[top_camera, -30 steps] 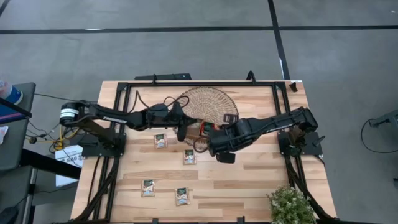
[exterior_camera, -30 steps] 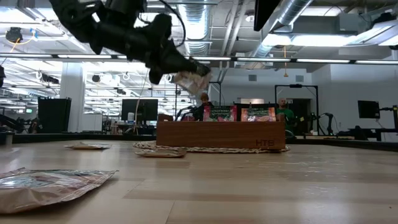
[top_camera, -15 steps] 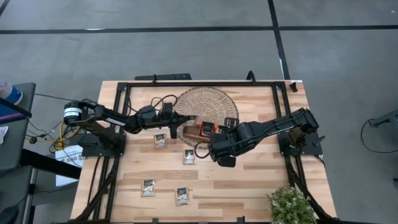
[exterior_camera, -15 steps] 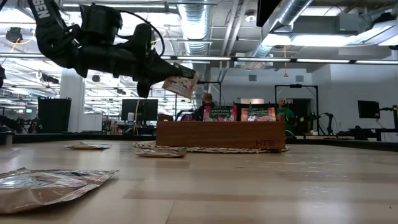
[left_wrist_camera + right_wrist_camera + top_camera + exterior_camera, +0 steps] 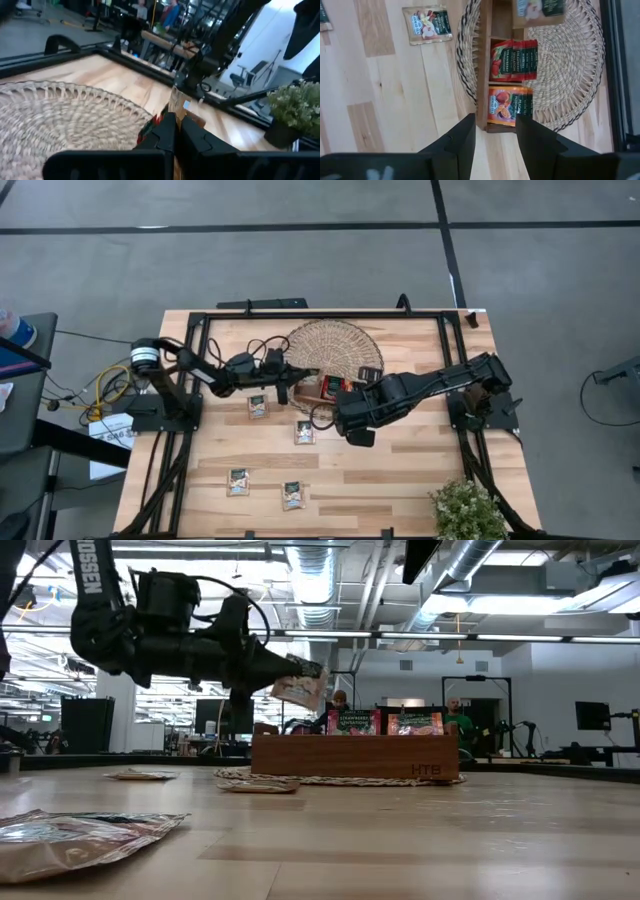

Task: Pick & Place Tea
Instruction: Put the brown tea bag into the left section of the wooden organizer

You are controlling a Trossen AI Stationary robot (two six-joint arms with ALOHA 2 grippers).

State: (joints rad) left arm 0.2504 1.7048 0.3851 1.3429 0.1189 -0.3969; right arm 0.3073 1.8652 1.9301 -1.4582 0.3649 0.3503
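My left gripper (image 5: 278, 675) is shut on a cream tea sachet (image 5: 301, 691) in the air above the left end of the brown wooden tray (image 5: 355, 756). The left wrist view shows that sachet (image 5: 178, 106) edge-on ahead of the shut fingers (image 5: 175, 131). The tray (image 5: 484, 75) rests on a round woven mat (image 5: 330, 345) and holds upright red sachets (image 5: 513, 60) and orange sachets (image 5: 506, 105). My right gripper (image 5: 493, 134) hovers open at the tray's near side, touching nothing. Several cream sachets lie flat on the table (image 5: 258, 406) (image 5: 304, 432) (image 5: 237, 481) (image 5: 292, 495). My left gripper pinches the cream sachet by one edge (image 5: 288, 683) between its two fingers. The fingers lie about level and come from the table's left. The sachet sticks out past the fingertips, tilted and lifted clear of the tray and the table.
A potted plant (image 5: 465, 508) stands at the table's near right corner. A black frame rail (image 5: 320, 315) runs along the far edge, with the arm bases at both sides. In the low view a sachet (image 5: 85, 835) lies close in the foreground. People sit in the room beyond the table.
My left gripper has drawn back a little toward the table's left and tipped from slanting down to about level, keeping its hold. The sachet now hangs slightly lower, over the tray's left end. My right gripper has stayed about in place.
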